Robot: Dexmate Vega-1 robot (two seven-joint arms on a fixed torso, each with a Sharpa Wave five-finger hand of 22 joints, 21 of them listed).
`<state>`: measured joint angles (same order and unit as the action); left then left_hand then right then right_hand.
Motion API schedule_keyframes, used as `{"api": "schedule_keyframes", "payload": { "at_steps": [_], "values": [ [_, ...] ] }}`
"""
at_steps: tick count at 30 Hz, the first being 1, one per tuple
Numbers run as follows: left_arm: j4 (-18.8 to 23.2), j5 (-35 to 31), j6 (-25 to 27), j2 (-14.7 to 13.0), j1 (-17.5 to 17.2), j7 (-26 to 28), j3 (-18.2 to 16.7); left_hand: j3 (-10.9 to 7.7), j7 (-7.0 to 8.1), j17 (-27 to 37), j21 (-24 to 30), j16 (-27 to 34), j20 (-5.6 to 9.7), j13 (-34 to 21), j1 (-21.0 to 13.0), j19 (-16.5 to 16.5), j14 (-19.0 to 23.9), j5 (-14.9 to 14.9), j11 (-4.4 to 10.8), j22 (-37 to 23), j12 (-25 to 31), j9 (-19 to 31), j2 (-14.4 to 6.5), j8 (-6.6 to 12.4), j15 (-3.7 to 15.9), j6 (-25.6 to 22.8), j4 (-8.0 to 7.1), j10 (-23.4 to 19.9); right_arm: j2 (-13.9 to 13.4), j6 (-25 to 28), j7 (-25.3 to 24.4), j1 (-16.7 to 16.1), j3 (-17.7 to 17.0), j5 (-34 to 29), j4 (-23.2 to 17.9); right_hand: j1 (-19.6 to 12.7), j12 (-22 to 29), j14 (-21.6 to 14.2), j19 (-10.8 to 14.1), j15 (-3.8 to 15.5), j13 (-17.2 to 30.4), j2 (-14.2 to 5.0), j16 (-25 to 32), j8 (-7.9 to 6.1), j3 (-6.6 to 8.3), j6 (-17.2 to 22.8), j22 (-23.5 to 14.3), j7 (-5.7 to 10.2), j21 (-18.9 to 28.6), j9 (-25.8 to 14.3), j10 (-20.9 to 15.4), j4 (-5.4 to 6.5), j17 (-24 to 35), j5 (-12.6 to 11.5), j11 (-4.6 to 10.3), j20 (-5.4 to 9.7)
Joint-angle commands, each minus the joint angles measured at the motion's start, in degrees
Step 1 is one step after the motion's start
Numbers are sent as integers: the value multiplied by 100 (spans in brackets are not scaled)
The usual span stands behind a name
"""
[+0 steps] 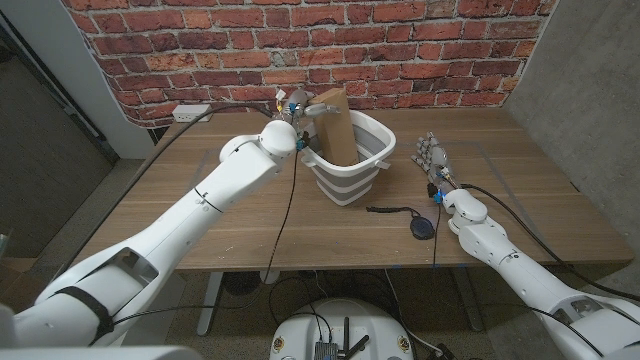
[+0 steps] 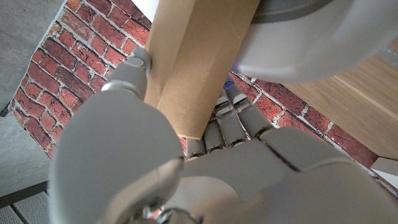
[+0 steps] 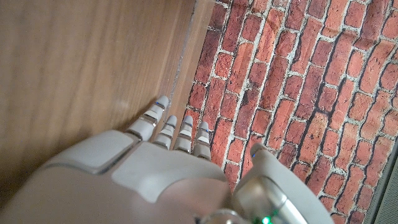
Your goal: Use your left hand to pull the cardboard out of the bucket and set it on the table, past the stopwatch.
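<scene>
Left hand (image 2: 186, 155) is gripping the cardboard (image 1: 334, 125), probably light and stiff, by its top edge above the bucket (image 1: 368, 165).

I'm seeing even, soft indoor light and faint shadows on the table (image 1: 250, 215); the left hand (image 2: 155, 162) is blurring close to its wrist camera.

The bucket (image 1: 352, 172) hides the lower cardboard (image 1: 334, 128); the left robot hand (image 1: 300, 112) there is too small to read.
</scene>
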<state>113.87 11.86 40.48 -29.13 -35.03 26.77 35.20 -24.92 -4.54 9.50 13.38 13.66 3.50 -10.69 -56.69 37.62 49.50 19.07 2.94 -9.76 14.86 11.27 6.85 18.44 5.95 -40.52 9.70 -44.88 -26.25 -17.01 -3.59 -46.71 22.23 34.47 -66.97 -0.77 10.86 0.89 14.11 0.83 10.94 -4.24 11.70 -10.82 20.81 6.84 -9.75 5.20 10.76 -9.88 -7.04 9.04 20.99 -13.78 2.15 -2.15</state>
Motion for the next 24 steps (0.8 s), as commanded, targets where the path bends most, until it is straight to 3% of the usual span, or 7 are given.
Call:
{"api": "schedule_keyframes", "payload": {
  "at_steps": [1,3,7,24],
  "values": [
    [-103,-291,-109,215,-81,417,8,-161,75,23,80,-24,811,-11,-259,293,365,92,135,-37,66,23,-228,124,634,-395,7,-451,45,-14,-9,53,19,-20,77,21,28,42,33,-43,5,-195,37,10,-22,30,-7,35,28,-17,-9,-17,0,-38,50,-46],
    [-131,-306,-188,235,-87,417,-1,-195,84,23,96,-39,821,-7,-303,372,472,112,218,-42,69,24,-259,141,647,-505,12,-577,53,-21,-14,54,16,-16,85,21,27,43,33,-43,5,-196,37,11,-23,27,-7,34,28,-17,-7,-17,-2,-39,45,-43],
    [-144,-349,-231,246,-80,409,-5,-251,143,27,91,-58,842,-2,-379,414,612,140,230,-45,65,27,-313,156,683,-627,20,-720,67,-38,-17,51,13,-11,105,22,30,42,35,-40,5,-195,40,10,-28,32,-7,32,28,-17,-13,-16,-6,-39,46,-43],
    [3,-116,-269,250,-110,148,-193,-303,148,36,82,-102,845,2,-483,503,870,161,286,-50,42,34,-365,157,716,-813,24,-993,77,-64,-64,5,13,-23,48,23,30,53,35,-62,5,-200,45,13,-46,30,-7,25,26,-18,-11,-12,-22,-42,24,-46]
  ]
}}
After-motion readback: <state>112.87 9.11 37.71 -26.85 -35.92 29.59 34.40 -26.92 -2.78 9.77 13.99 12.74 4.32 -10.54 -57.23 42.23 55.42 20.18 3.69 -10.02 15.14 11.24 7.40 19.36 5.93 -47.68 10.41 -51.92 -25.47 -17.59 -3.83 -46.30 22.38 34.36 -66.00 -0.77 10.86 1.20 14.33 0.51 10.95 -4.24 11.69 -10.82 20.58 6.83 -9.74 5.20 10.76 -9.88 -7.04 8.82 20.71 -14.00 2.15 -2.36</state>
